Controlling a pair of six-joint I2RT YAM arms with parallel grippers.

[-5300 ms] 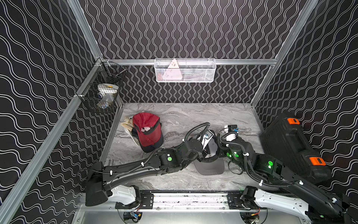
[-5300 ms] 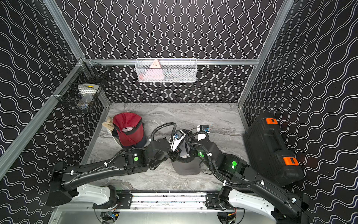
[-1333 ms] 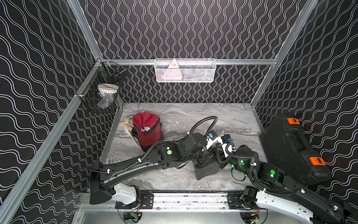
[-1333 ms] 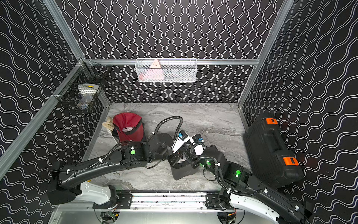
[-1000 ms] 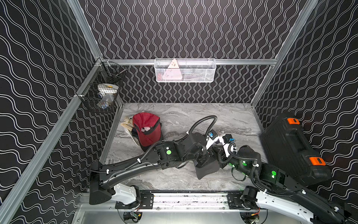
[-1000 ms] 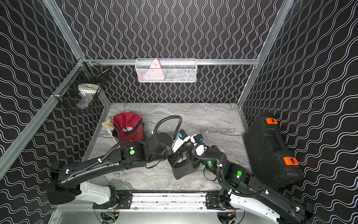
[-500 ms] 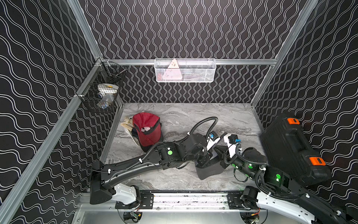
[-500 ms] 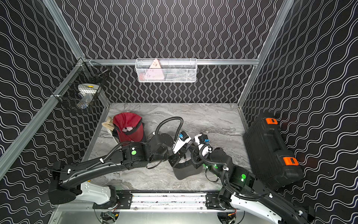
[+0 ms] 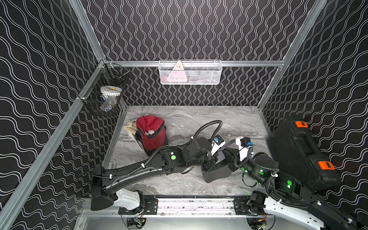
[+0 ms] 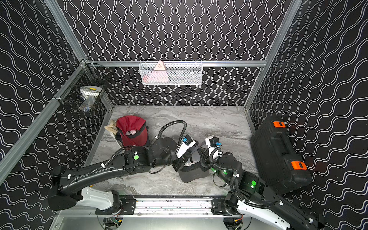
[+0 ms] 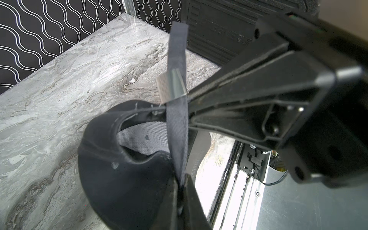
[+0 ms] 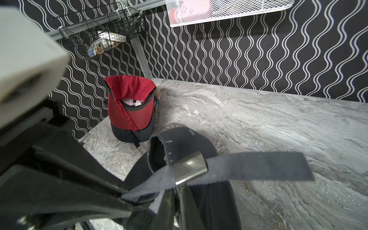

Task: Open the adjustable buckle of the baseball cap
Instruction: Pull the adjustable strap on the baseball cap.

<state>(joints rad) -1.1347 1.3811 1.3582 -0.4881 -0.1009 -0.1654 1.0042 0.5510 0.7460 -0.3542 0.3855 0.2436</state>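
You're holding the black cap [image 9: 217, 173] btwn both arms, near the table [image 9: 185, 117] front. Left gripper [image 11: 180, 185] is pinching the strap [image 11: 177, 127] shut; right gripper [image 12: 178, 191] is clamping cap rim at the buckle [image 11: 172, 85]. Strap is running straight from left gripper thru buckle.

Shiny metal buckle [image 11: 172, 85] w/ cloth strap [image 11: 178, 129]

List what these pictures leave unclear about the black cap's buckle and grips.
Latch of the buckle, left wrist view: the right gripper covers its edge; open or locked unclear.
What the right gripper pinches, right wrist view: buckle and strap overlap its tips.
The buckle, both top views: hidden between left arm and right arm.
Lettering on the black cap, in a top view: too small.
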